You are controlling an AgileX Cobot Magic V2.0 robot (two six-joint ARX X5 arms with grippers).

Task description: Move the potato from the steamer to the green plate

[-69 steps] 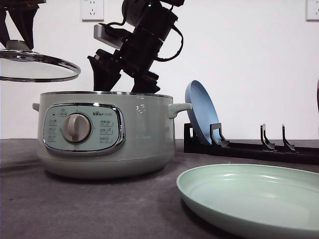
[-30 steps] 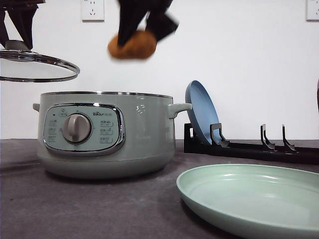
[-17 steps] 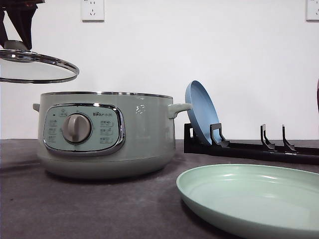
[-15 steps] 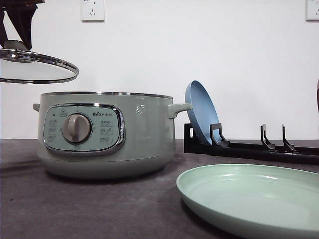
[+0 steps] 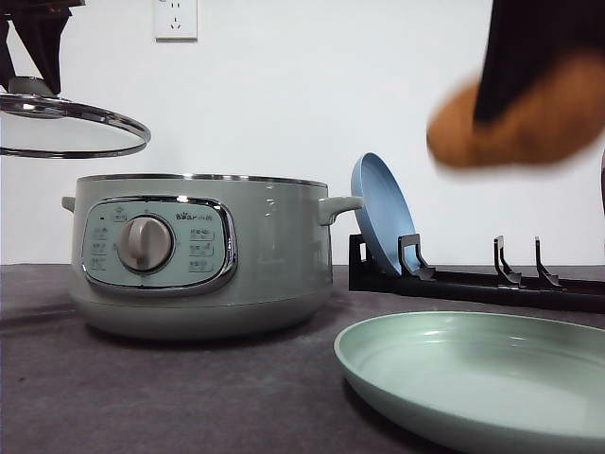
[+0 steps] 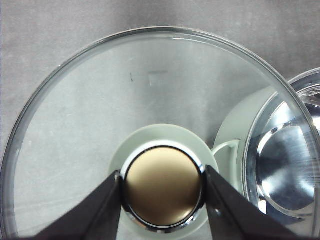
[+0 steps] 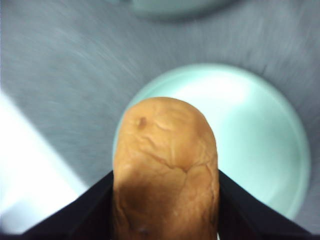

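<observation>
The orange-brown potato [image 5: 515,123] hangs blurred in the air at the upper right, high above the green plate [image 5: 473,378], with my right gripper [image 5: 544,90] shut on it. In the right wrist view the wrinkled potato [image 7: 165,165] sits between the dark fingers, over the green plate [image 7: 260,140]. The sage-green steamer [image 5: 203,255] stands open at the left. My left gripper [image 5: 33,80] holds its glass lid [image 5: 71,123] up and to the left of the pot. In the left wrist view the fingers [image 6: 100,205] clamp the lid's gold knob [image 6: 162,187].
A black dish rack [image 5: 473,279] stands behind the green plate with a blue plate [image 5: 383,213] upright in it. The steamer's shiny bare inner bowl [image 6: 285,165] shows past the lid's edge. Dark grey cloth covers the table [image 5: 170,397].
The right gripper lifted the potato out of the steamer, left the front view upward, and has come back in at the upper right above the green plate. The lid has stayed held in place.
</observation>
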